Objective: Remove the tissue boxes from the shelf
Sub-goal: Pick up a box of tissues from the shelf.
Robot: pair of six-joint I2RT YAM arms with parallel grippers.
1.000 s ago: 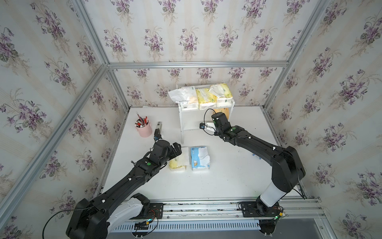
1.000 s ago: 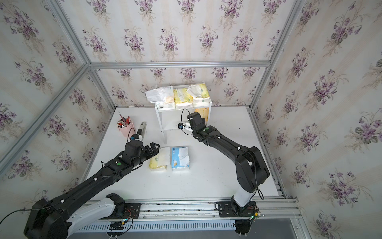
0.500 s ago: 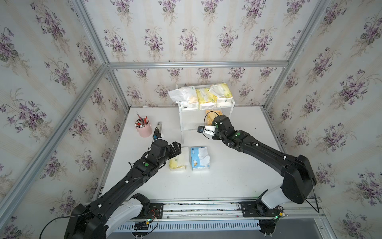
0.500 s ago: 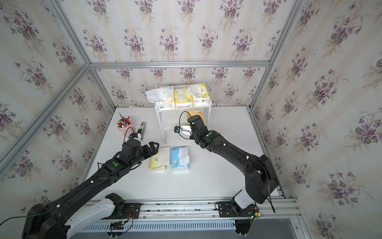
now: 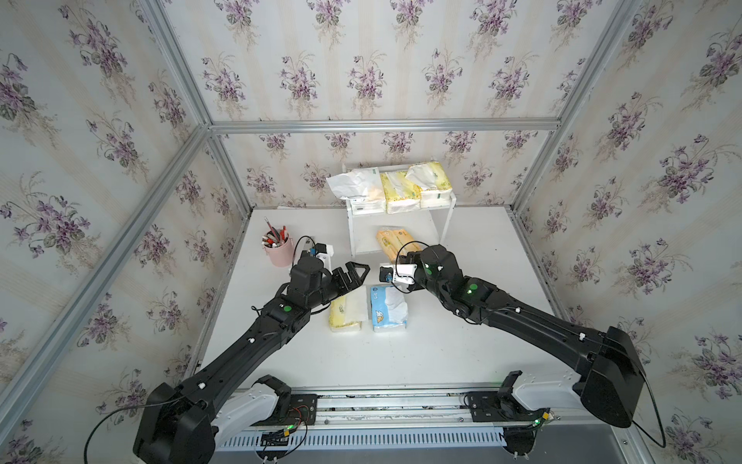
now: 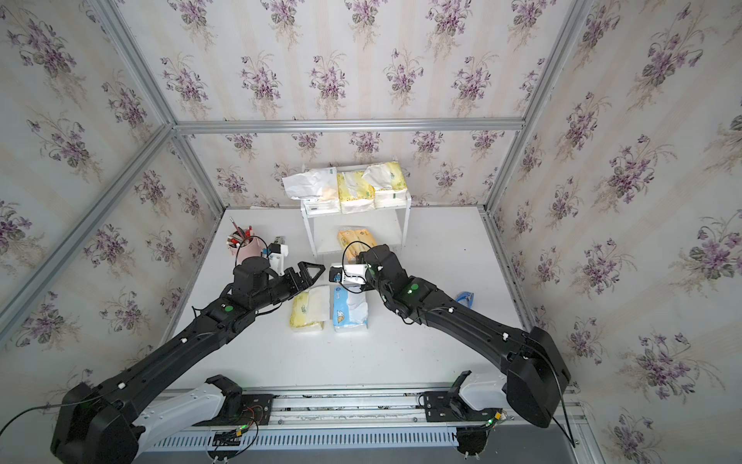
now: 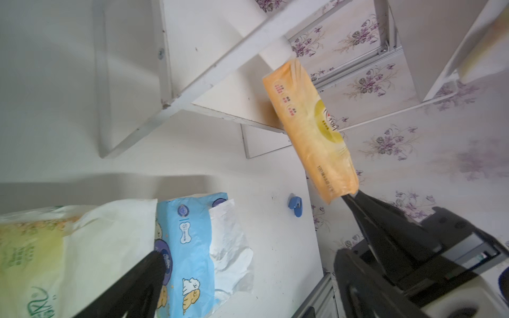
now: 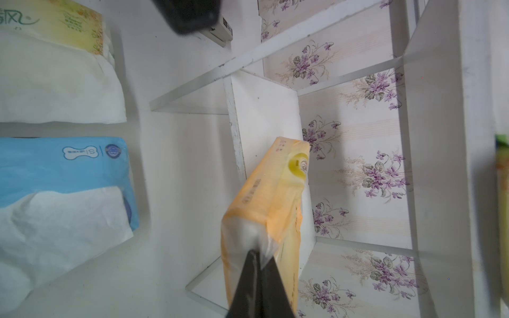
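**Three packs on the top board, the orange one in the right fingers**

Three tissue packs sit in a row on the top board of the shelf (image 5: 448, 219), which stands at the middle of the far edge of the surface (image 5: 441, 353): a white pack (image 5: 357, 189), a yellow pack (image 5: 399, 193) and a pale yellow pack (image 5: 431, 182).

The right fingers (image 8: 254, 264) are clenched on the crimped near end of the orange pack (image 5: 391, 241). It hangs tilted, with its far end over the front of the lower board. Whether it touches the board cannot be told.

Near the middle of the surface, a second pale yellow pack (image 5: 345, 313) and a blue-and-white pack (image 5: 387, 307) lie side by side.

The left fingers (image 7: 143, 280) are spread wide and hold nothing, hovering over the far ends of those two packs.

A pink pen cup (image 5: 278, 251) stands near the left edge, and a small blue object (image 6: 465, 298) lies toward the right edge.
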